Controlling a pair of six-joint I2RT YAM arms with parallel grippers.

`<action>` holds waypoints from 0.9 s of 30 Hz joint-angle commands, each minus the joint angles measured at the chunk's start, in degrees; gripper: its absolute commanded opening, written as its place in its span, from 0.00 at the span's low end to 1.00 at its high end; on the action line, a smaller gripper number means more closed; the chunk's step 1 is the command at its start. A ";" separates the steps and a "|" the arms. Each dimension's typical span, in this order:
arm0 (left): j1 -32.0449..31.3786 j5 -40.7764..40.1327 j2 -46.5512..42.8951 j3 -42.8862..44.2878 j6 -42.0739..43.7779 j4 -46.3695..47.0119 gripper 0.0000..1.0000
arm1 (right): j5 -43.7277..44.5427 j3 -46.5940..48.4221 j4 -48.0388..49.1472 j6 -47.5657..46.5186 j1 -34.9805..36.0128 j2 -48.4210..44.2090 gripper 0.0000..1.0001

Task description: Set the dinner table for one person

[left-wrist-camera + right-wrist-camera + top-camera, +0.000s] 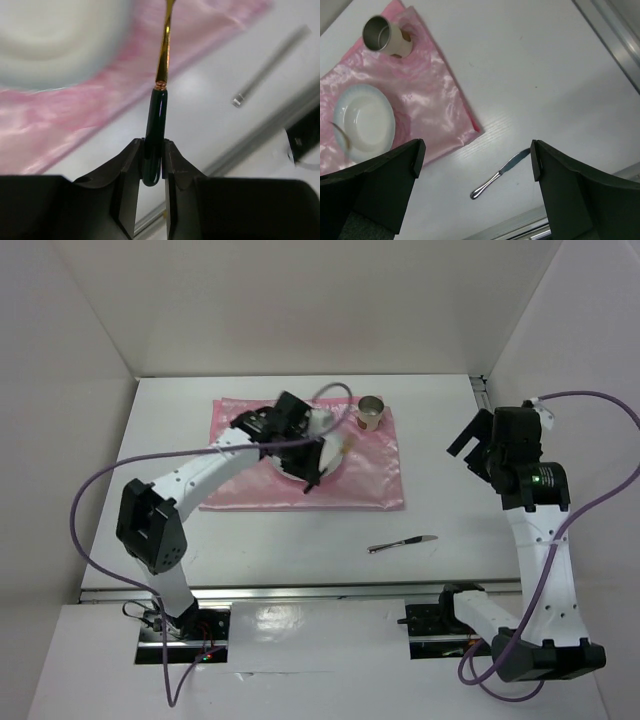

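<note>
Left gripper (154, 150) pinches the dark handle of a thin, probably slippery gold utensil (159, 115) at the plate's (364, 122) 3 o'clock, right gripper (476, 150) gapes empty, and the rigid dinner table (300, 540) lies under everything.

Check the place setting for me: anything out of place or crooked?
The knife lies slanted on the bare dinner table, off the pink cloth and apart from the white plate. The left gripper is shut on a gold utensil with a dark handle. Nothing spilled or broken shows.
</note>
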 commanded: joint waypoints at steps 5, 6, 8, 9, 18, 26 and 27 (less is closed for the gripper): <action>19.09 -13.79 0.20 4.36 -8.67 -4.44 0.00 | -16.52 -4.24 4.90 -7.65 0.39 5.81 1.00; 20.49 -13.81 1.00 4.36 -8.68 -4.44 0.00 | -19.06 -5.30 6.38 -8.61 0.39 5.81 1.00; 23.39 -16.61 2.84 4.36 -8.68 -3.57 0.00 | -23.64 -6.62 7.37 -8.62 0.39 6.33 1.00; 24.10 -18.54 4.94 4.36 -8.68 -3.04 0.00 | -24.88 -8.37 8.06 -8.62 0.91 6.34 1.00; 26.40 -22.86 18.14 9.55 -7.53 -3.65 0.00 | -19.71 -24.10 8.43 5.07 4.87 3.88 0.91; 27.54 -22.23 18.14 4.98 -7.53 -0.05 0.00 | -19.53 -34.92 9.04 15.36 10.48 2.47 0.82; 27.54 -22.94 18.14 4.98 -7.53 0.47 0.00 | -18.40 -35.54 9.73 16.33 11.36 2.47 0.80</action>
